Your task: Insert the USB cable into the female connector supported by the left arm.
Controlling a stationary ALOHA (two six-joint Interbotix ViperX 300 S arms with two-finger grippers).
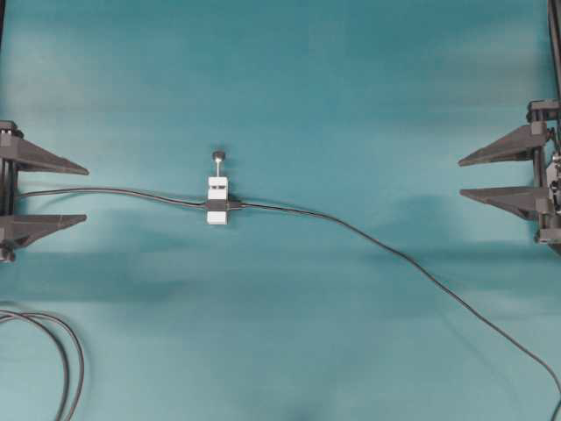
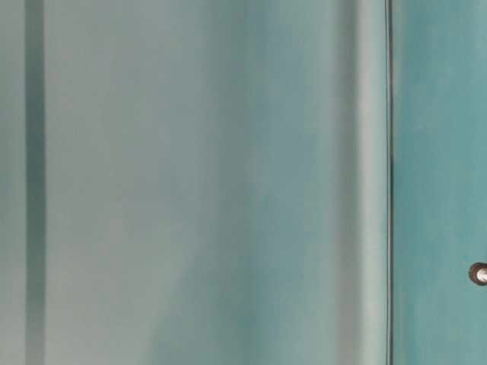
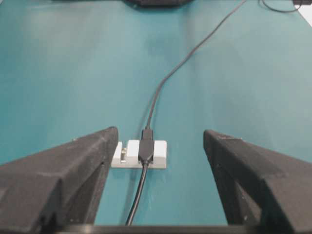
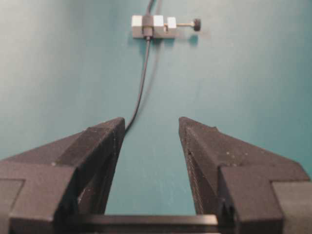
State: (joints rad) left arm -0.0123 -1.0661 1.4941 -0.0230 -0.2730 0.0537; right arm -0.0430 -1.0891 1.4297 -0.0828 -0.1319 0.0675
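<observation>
The female connector (image 1: 217, 205) is a black band across a small white block (image 1: 216, 188) with a knob-topped post (image 1: 217, 157), lying mid-table. The USB cable (image 1: 351, 230) comes in from the lower right, and its black collar butts against the socket; no bare metal shows. A second thin lead (image 1: 114, 190) leaves the socket leftward. My left gripper (image 1: 87, 193) is open at the left edge, well clear of the block. In the left wrist view the connector (image 3: 146, 150) lies ahead between the left gripper's (image 3: 161, 130) fingers. My right gripper (image 1: 460, 178) stands open and empty at the right edge; the block (image 4: 157, 22) lies far ahead of it (image 4: 151, 119).
Thicker black looped cables (image 1: 66, 360) lie at the bottom left of the teal table cover (image 1: 351, 105). The USB cable trails off the bottom right corner. The table-level view shows only blurred teal, a thin dark vertical line (image 2: 388, 182) and a small round knob (image 2: 479, 274).
</observation>
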